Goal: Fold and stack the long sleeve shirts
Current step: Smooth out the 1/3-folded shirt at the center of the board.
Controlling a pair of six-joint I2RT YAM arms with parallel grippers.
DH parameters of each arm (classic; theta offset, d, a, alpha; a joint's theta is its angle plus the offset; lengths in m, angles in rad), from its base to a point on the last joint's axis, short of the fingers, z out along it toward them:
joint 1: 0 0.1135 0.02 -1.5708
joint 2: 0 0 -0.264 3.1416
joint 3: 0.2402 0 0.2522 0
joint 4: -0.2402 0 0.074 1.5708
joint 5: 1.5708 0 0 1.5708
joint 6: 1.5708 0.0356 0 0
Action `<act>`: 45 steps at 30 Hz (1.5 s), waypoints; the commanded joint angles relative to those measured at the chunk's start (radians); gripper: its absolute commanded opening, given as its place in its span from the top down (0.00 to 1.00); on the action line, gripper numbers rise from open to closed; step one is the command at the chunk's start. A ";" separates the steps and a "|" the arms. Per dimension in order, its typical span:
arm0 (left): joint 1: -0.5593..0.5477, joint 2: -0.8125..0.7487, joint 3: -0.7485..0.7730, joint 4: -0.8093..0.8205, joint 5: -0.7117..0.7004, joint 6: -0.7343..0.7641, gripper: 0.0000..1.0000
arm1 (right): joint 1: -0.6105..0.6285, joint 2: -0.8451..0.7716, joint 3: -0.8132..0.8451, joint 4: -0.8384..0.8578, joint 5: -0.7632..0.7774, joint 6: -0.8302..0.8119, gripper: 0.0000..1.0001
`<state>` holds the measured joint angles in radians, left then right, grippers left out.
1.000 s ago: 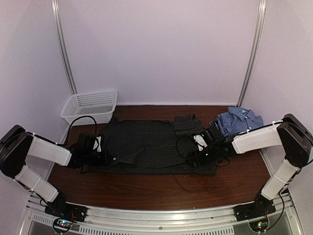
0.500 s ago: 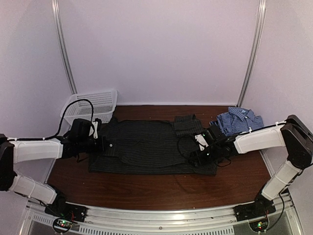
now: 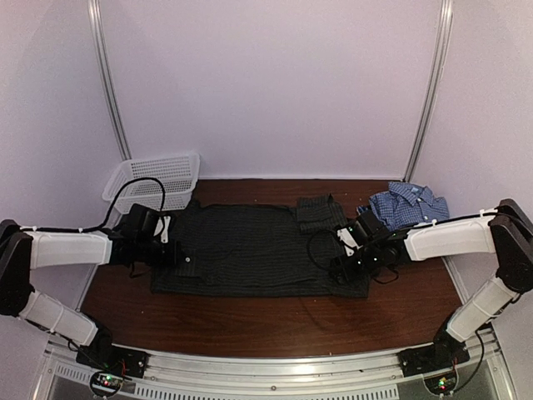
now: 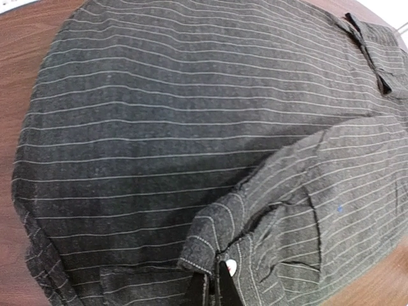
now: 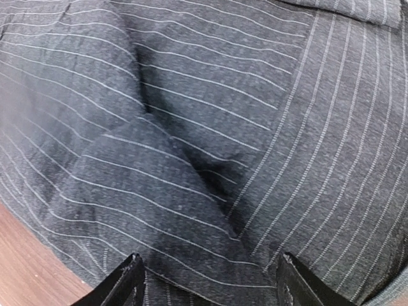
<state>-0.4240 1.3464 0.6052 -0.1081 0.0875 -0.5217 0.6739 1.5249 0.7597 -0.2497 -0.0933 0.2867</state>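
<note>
- black pinstriped shirt (image 3: 250,250) lies spread on the counter (image 3: 250,321) just beside the white basket (image 3: 154,177); folding looks barely begun.
- blue checked shirt (image 3: 406,204) sits well apart from the basket, nothing stacked on it.
- left tool (image 4: 210,290) pinches the black pinstriped shirt's cuff; right tool (image 5: 210,280) gapes wide, empty.

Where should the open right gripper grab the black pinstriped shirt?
Probably the raised fold of the black pinstriped shirt under the right gripper, coming down from above: that ridge stands proud of the flat cloth, between the open jaws.
</note>
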 commanded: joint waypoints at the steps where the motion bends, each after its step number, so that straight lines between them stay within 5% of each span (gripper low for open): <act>1: 0.008 -0.034 0.052 -0.004 0.095 -0.009 1.00 | 0.004 0.004 0.007 -0.030 0.073 0.009 0.29; 27: 0.041 -0.050 0.094 -0.148 0.021 0.002 1.00 | 0.005 0.023 0.023 -0.067 0.152 0.009 0.29; 41: 0.048 0.111 0.070 -0.081 -0.119 -0.002 1.00 | 0.007 -0.008 0.006 -0.054 0.105 0.011 0.28; 45: 0.048 0.158 0.071 -0.054 -0.115 0.009 0.90 | 0.008 -0.027 0.001 -0.043 0.070 0.011 0.28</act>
<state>-0.3851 1.4700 0.6823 -0.2276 0.0082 -0.5240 0.6743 1.5406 0.7620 -0.3004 0.0132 0.2943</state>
